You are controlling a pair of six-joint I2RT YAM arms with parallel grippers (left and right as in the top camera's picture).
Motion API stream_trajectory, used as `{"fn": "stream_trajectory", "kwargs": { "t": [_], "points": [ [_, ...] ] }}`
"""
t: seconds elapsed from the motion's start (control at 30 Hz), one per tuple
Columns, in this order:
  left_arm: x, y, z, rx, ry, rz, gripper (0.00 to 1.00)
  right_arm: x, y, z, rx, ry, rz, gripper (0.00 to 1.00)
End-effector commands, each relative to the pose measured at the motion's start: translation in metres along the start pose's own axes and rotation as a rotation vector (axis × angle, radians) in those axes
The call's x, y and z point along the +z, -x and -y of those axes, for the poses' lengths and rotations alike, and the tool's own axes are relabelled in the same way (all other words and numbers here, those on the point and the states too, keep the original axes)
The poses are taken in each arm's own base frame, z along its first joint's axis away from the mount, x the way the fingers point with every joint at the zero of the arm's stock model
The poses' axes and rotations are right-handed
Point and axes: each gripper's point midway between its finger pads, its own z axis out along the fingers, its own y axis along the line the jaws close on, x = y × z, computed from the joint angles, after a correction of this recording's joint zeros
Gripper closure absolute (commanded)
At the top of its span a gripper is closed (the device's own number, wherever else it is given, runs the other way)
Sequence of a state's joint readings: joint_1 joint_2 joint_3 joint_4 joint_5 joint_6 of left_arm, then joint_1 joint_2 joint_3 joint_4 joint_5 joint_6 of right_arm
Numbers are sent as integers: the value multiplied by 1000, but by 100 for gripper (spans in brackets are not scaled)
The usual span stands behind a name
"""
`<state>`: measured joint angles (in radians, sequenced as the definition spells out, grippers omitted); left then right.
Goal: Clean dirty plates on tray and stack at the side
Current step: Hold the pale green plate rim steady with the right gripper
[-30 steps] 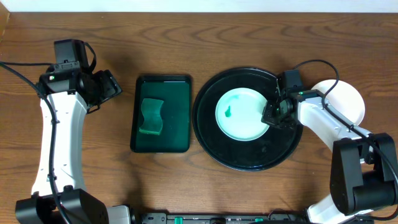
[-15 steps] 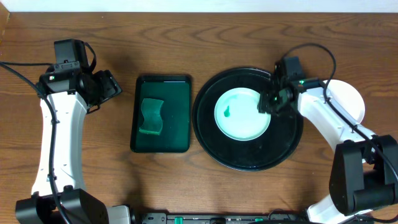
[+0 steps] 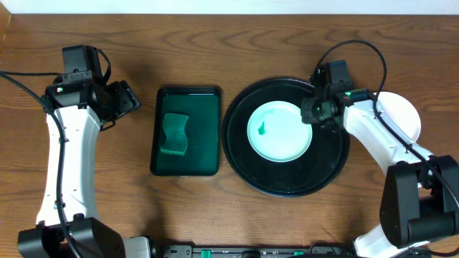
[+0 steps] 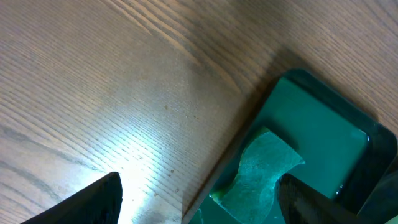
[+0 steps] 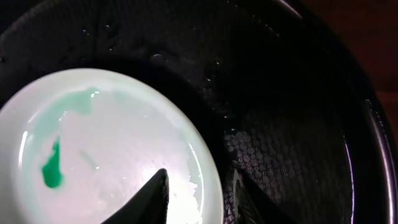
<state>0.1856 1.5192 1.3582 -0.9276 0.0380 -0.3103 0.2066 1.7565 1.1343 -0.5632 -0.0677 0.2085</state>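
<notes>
Plates are seen in two places. One plate (image 3: 280,132) lies flat inside the black tray (image 3: 287,183), a little left of its middle. It is marked by a green smear (image 5: 52,172) left of its centre, and wet streaks are seen across its surface. A second plate (image 3: 401,115) lies on the wooden table (image 3: 215,43) just right of the black tray and is partly covered by the right arm (image 3: 373,140). The right gripper (image 5: 200,180) is held at the first plate's right rim with its fingers spread, one above the plate and the other above the tray floor. Whether they touch cannot be told. A green tray (image 3: 208,154) is set just left of the black tray, with a sponge (image 3: 174,134) lying in it. The left gripper (image 3: 131,100) is held left of the green tray, with its fingers spread wide.
</notes>
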Motion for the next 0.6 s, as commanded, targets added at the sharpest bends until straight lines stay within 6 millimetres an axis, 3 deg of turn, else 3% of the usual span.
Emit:
{"fn": "stream_trajectory", "kwargs": {
  "t": [0.0, 0.13, 0.57],
  "points": [
    [-3, 5, -2, -4, 10, 14, 20, 8, -12, 5, -18, -20, -12, 74],
    [-3, 5, -2, -5, 10, 14, 20, 16, -21, 8, -17, -21, -15, 84],
    [-3, 5, -2, -4, 10, 14, 20, 19, -34, 11, -15, -28, -50, 88]
  ]
}}
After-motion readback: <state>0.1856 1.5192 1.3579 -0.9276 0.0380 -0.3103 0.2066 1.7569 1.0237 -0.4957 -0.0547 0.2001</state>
